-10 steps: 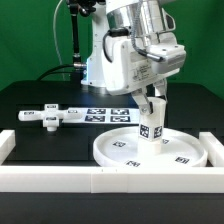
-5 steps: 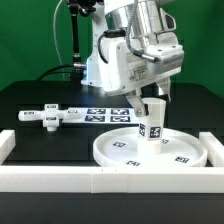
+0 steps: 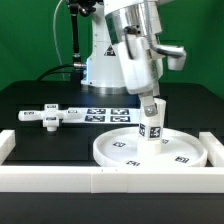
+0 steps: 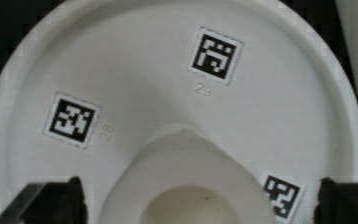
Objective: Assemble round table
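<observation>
Fingers [image 3: 152, 100] spread apart around the top of the post [image 3: 151, 122], which stands upright on the disc [image 3: 120, 152]; base piece [image 3: 50, 116] lies well apart on the worktop [image 3: 30, 98].

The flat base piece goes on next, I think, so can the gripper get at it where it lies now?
Probably yes. The base piece lies alone on the black table, apart from the disc and post, nothing over it. The gripper is open around the top of the post.

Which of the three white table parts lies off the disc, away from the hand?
The flat cross-shaped base piece, lying on the black table toward the exterior view's left; the post stands on the round disc.
</observation>
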Controlling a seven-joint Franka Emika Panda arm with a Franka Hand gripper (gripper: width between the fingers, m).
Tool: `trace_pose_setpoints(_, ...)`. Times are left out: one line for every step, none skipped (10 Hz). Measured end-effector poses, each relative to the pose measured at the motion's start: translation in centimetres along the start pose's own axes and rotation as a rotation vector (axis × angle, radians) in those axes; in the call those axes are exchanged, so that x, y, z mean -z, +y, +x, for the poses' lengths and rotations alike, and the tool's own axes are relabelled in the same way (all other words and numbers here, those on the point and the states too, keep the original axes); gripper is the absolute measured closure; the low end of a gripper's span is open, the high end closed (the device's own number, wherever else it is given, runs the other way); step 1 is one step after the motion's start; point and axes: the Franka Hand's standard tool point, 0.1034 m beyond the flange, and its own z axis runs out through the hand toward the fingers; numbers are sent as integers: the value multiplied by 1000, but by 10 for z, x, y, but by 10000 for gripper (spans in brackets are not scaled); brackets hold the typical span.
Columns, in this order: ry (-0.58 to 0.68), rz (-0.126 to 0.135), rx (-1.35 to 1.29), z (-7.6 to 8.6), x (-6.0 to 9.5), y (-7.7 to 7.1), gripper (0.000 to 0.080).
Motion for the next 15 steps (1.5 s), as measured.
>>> trace_pose_setpoints(15,-42,133,0,0,-1,151)
trace_pose_setpoints(25,-59,273,-1,0,-2,151)
trace_pose_setpoints(23,-61,348,-1,-1,-2,151)
trace_pose_setpoints(22,-72,443,-3,-1,-1,151)
trace_pose_setpoints(26,-61,490,-3,-2,-2,151)
trace_pose_setpoints(24,-64,543,-2,-2,-2,151)
trace_pose_setpoints(22,-65,632,-2,-2,-2,151)
trace_pose_setpoints(15,-86,731,-3,-3,0,151)
trace_pose_setpoints(8,-142,852,-6,-3,1,151)
trace_pose_setpoints(7,-149,984,-6,-3,-3,151)
trace_pose_setpoints(-2,-165,1088,-8,-2,-4,151)
trace_pose_setpoints(4,-177,1185,-10,-1,-5,151)
trace_pose_setpoints(6,-173,1236,-11,-1,-6,151)
trace_pose_setpoints(-1,-175,1308,-10,-1,-6,151)
trace_pose_setpoints(-7,-176,1381,-9,-1,-6,151)
